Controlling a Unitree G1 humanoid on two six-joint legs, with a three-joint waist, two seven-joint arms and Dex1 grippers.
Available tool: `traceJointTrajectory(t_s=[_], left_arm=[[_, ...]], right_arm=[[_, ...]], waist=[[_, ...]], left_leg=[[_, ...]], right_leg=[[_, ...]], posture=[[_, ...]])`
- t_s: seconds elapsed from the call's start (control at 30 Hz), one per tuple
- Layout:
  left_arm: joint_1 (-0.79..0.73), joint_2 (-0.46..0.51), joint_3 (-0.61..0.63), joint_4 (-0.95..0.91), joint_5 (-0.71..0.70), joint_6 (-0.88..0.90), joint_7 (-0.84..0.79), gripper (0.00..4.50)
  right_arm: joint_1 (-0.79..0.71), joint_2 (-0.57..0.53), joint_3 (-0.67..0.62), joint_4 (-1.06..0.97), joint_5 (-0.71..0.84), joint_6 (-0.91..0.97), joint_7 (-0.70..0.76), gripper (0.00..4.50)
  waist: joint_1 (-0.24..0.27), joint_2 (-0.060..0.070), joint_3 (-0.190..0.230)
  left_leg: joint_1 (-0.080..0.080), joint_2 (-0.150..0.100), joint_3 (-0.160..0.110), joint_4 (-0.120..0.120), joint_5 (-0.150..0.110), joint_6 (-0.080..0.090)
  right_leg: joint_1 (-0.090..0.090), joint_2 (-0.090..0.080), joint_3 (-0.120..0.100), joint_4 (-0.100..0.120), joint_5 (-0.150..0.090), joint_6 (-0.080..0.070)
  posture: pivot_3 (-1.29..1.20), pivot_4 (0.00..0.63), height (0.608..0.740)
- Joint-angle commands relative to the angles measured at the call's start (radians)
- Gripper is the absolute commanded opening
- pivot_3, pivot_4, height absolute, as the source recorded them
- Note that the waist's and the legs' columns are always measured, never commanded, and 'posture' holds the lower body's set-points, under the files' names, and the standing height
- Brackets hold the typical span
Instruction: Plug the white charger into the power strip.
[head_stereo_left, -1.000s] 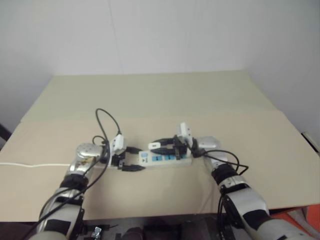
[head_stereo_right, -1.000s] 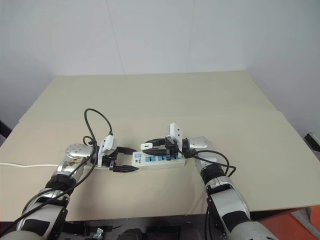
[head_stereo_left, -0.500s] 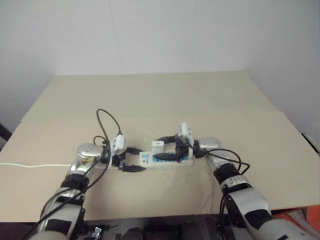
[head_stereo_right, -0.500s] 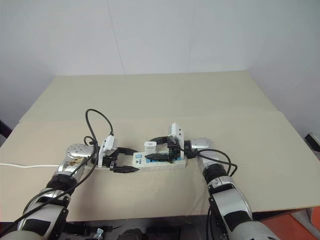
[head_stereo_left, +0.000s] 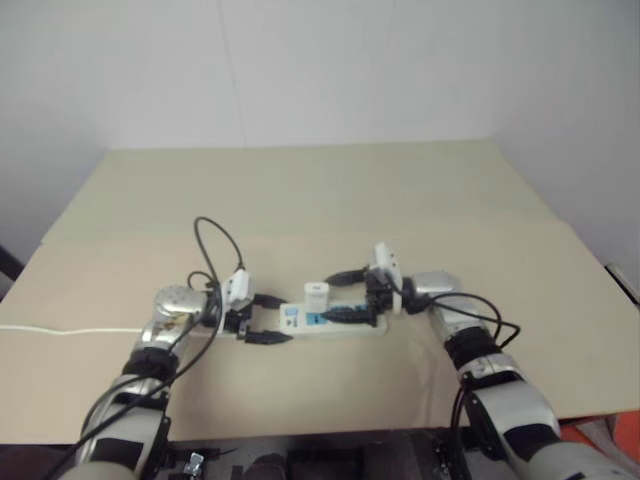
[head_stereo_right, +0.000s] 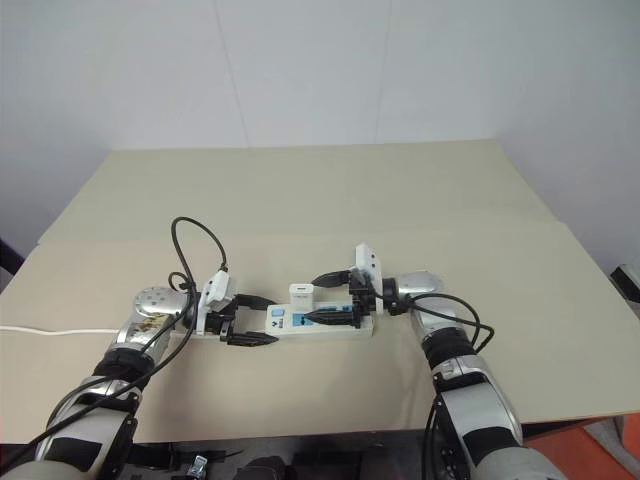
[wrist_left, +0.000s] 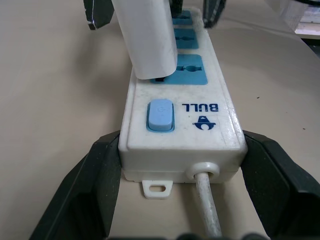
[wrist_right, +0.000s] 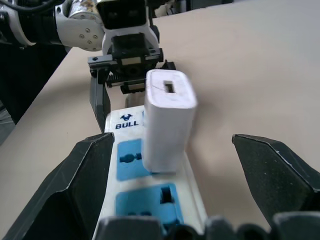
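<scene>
Right wrist view has the white charger (wrist_right: 169, 120) standing upright in the power strip (wrist_right: 150, 187), ahead of the right gripper (wrist_right: 170, 165), whose jaws spread wide, touching nothing; left gripper (wrist_left: 182, 165) jaws clamp the strip's cord end

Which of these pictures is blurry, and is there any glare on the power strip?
Right wrist view: the white charger is slightly soft, its top edge smeared. Left wrist view: the power strip is crisp, evenly lit, no glare, soft shadow beneath. Eye views: dim and hazy.
</scene>
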Motion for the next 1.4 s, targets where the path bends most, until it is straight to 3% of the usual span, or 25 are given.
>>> traceJointTrajectory(t_s=[0.03, 0.43, 0.83, 0.93, 1.2, 1.4], left_arm=[[-0.021, -0.004, -0.002, -0.005, 0.001, -0.018, -0.011, 3.25], [-0.024, -0.007, 0.001, 0.003, 0.002, -0.024, -0.008, 3.25], [-0.027, -0.004, 0.001, 0.001, 0.003, -0.022, -0.007, 3.25], [-0.027, -0.005, 0.001, 0.005, 0.004, -0.025, -0.006, 3.25], [-0.028, -0.006, 0.001, 0.014, 0.006, -0.030, -0.004, 3.25], [-0.026, -0.005, 0.001, 0.013, 0.006, -0.030, -0.002, 3.25]], right_arm=[[-0.044, -0.011, -0.013, -0.105, 0.026, 0.088, -0.013, 4.49], [-0.047, -0.003, 0.027, -0.230, 0.040, 0.307, -0.036, 4.49], [-0.053, -0.002, 0.034, -0.195, 0.035, 0.342, -0.057, 4.49], [-0.051, -0.001, 0.033, -0.193, 0.035, 0.346, -0.057, 3.88], [-0.040, 0.004, 0.042, -0.184, 0.019, 0.289, -0.055, 1.12], [-0.028, 0.008, 0.049, -0.180, 0.009, 0.233, -0.050, 1.12]], waist=[[-0.003, 0.000, 0.000], [-0.002, 0.000, 0.000], [-0.002, 0.000, 0.000], [-0.002, 0.000, 0.000], [-0.002, 0.000, 0.000], [-0.003, 0.000, 0.000]], left_leg=[[-0.001, 0.000, 0.000, 0.000, 0.000, 0.000], [-0.005, 0.000, 0.000, 0.000, 0.000, 0.000], [-0.006, 0.000, 0.001, 0.000, 0.000, 0.000], [-0.006, 0.000, 0.001, 0.000, 0.000, 0.000], [-0.006, 0.000, 0.001, 0.000, 0.000, 0.000], [-0.006, 0.000, 0.002, 0.000, 0.000, 0.000]], right_leg=[[-0.001, 0.000, 0.000, 0.001, 0.000, 0.000], [-0.004, 0.000, -0.001, 0.001, 0.000, 0.000], [-0.005, 0.000, -0.001, 0.001, 0.000, 0.000], [-0.005, 0.000, -0.001, 0.001, 0.000, 0.000], [-0.005, 0.000, -0.001, 0.001, 0.000, 0.000], [-0.005, 0.000, -0.001, 0.001, 0.000, 0.000]], posture=[[0.00, 0.150, 0.740], [0.00, 0.150, 0.740], [0.00, 0.150, 0.740], [0.00, 0.150, 0.740], [0.00, 0.150, 0.740], [0.00, 0.150, 0.740]])
